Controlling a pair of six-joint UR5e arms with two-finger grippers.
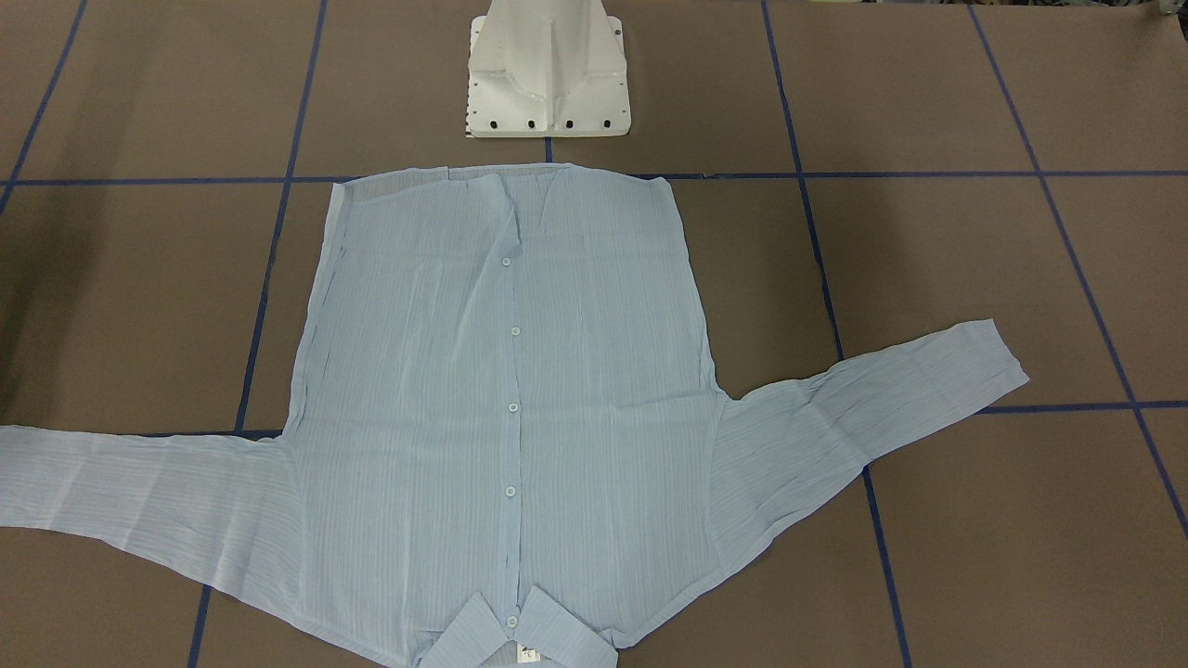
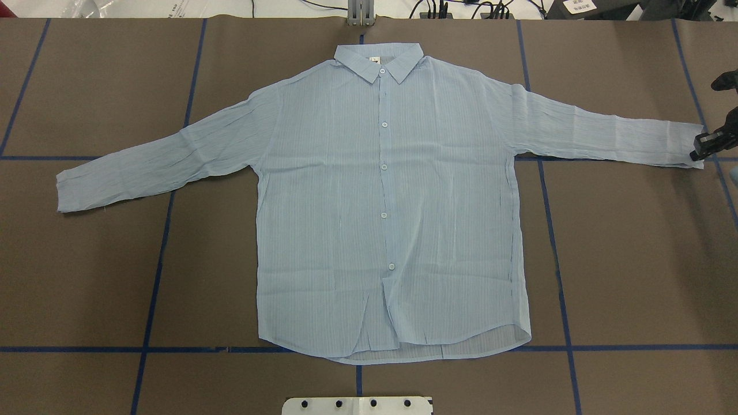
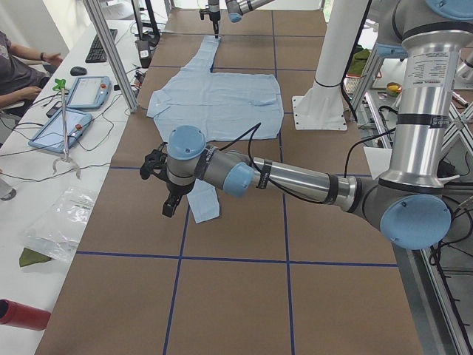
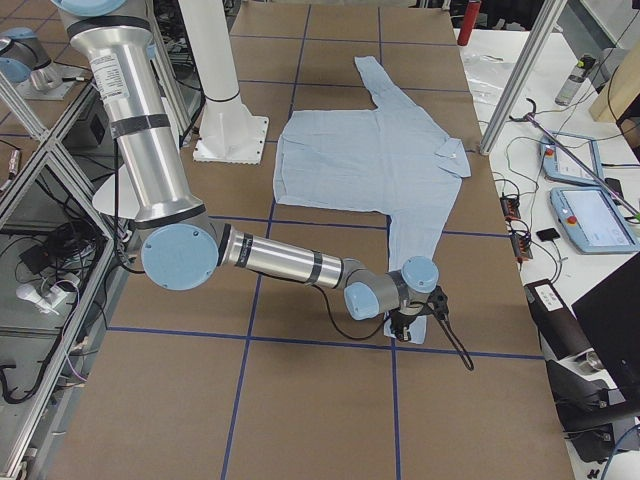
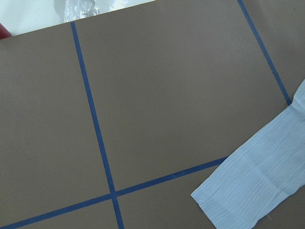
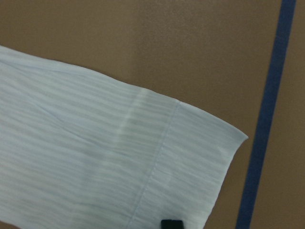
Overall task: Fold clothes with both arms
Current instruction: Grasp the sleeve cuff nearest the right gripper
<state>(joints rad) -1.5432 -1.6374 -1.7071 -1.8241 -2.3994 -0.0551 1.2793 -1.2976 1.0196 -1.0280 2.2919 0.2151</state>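
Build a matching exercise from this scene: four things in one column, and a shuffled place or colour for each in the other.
Things:
1. collar
2. hem
3. right gripper
4. pedestal base

Matches:
A. white
B. at a sleeve cuff
C. the shirt edge nearest the pedestal base
D. the shirt edge farthest from the pedestal base

Pairs: 1-D, 2-C, 3-B, 4-A
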